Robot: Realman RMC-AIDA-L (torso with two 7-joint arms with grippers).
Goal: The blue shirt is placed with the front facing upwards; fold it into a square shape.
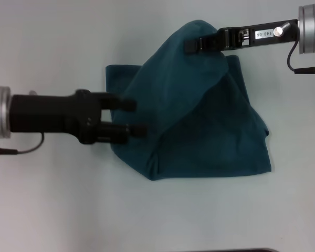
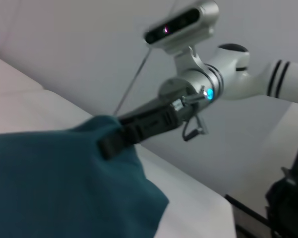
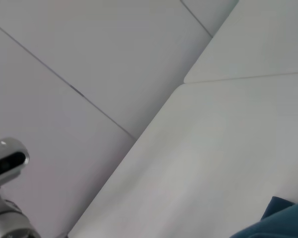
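The right gripper (image 1: 191, 45) is clamped on a raised peak of the blue shirt (image 1: 210, 131), its closed black fingers pinching a fold of cloth at the far edge of the bundle — the fabric hangs away from that pinch in a tent-like slope down to the white table (image 1: 52, 210). The left wrist view shows the same grip from the side: fingers buried in the teal cloth, the arm's silver wrist and camera behind it. The right arm reaches in level from the far right, stretched out long and nearly horizontal above the table.

Across the bundle from that pinch, the left gripper (image 1: 132, 117) is held up above the table at the shirt's left edge, its two black fingers parted with a clear gap between them; their tips touch or overlap the cloth, but nothing appears to be held. The left arm comes in flat from the left, forearm parallel to the table edge.

The shirt lies partly folded and rumpled mid-table, no lettering or collar showing. It looks light, limp and quick to sag — cotton that will drape and slide rather than keep a crease. Edges and corners seem the sensible places to take hold, with a thin pinch of one or two layers.
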